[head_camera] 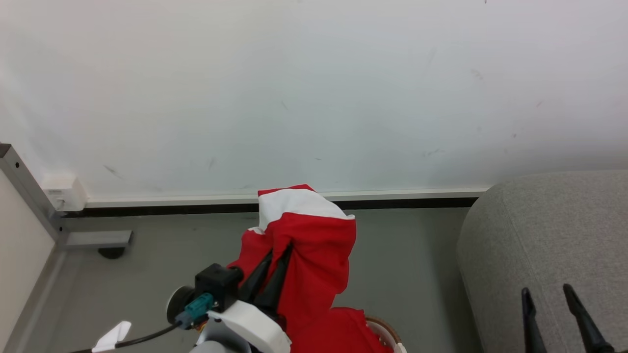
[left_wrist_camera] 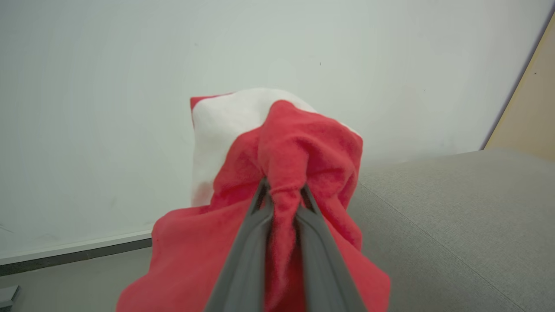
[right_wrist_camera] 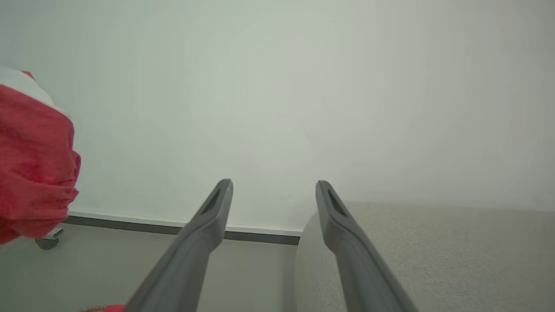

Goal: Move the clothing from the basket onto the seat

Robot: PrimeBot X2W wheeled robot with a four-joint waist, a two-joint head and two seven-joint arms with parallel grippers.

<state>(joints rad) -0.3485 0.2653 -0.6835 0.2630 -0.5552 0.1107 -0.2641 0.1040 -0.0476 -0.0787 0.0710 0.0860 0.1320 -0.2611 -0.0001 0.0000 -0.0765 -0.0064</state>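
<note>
Far left, head view: a grey metal post [head_camera: 29, 189] and a small white wall box [head_camera: 63, 192] sit by the skirting. Neither is involved.

Left gripper [head_camera: 280, 252]: clenched on a bunched fold of the clothing [head_camera: 314, 245], which is held up above the floor [head_camera: 417, 255]. The left wrist view agrees. Both fingers [left_wrist_camera: 247, 251] pinch a twisted rope of red fleece, and the white band is folded over the top beyond the tips. The lower part of the garment trails down toward the basket [head_camera: 387, 332], of which a sliver of brown rim shows at the bottom edge. I cannot tell whether the hem is free of the basket.

Handling (judgement): soft, light and fleecy, with no stiffness. It drapes and will swing with the arm. A thick gathered bunch is unlikely to slip from a pinch, so the present hold near the upper part looks adequate. The risk is the trailing hem catching the rim and dragging the basket. A higher lift before travelling right seems advisable.

Right: the seat [head_camera: 549, 230] is light grey and well apart from the clothing, with bare floor between them. The right gripper [head_camera: 546, 289] hangs over the seat, released, with its jaws spread wide and nothing between them.
</note>
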